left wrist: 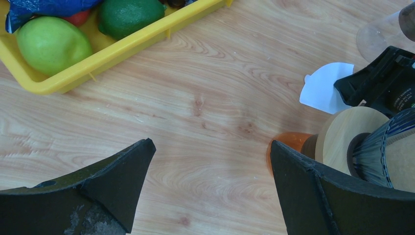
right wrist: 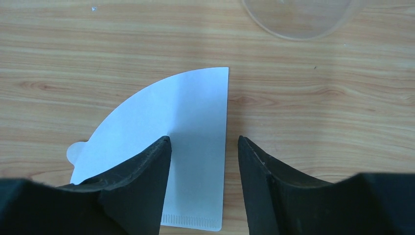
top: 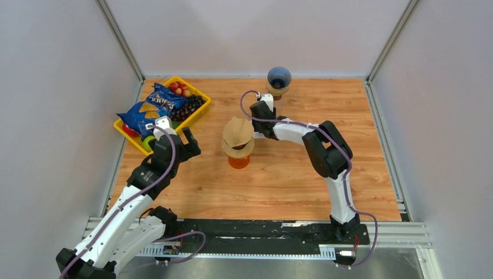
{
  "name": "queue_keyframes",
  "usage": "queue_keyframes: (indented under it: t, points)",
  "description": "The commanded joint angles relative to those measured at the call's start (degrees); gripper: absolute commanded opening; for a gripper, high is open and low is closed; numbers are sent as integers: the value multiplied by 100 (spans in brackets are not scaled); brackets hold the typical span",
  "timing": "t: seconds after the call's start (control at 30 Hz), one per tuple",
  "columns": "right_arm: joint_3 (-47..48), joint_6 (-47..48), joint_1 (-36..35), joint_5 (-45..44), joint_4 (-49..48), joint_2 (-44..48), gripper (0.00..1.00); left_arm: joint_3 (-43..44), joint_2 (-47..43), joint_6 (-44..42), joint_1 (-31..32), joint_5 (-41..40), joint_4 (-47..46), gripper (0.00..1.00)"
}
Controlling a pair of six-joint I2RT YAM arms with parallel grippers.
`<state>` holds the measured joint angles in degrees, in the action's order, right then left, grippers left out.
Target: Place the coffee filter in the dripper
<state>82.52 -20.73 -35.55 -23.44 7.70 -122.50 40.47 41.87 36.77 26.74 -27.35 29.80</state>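
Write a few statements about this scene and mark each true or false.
1. The white filter lies flat on the table. True.
2. The right end effector is shut on the filter. False: its fingers are apart, poised over the filter.
3. The tray holds a chip bag and a lime. True.
4. The left end effector grips the centre dripper. False: it is open and holds nothing.
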Motion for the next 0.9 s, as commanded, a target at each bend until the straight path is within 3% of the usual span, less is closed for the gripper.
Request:
queue_keyframes:
  t: [0.0, 0.33, 0.63, 0.87]
  points:
    - [-244, 69, 35, -358, 29, -25, 54, 93, -73, 4, -35, -127, -28, 100]
    - [-1048, -111, 283, -376, 54, 377, 39, 89, -128, -2, -33, -127, -34, 100]
    - [-1432, -37, 399, -111, 1, 1257, 1, 83, -140, 13, -31, -91, -44, 100]
    - [-1829, 87, 398, 64, -241, 2134, 0, 82, -198, 27, -33, -49, -45, 100]
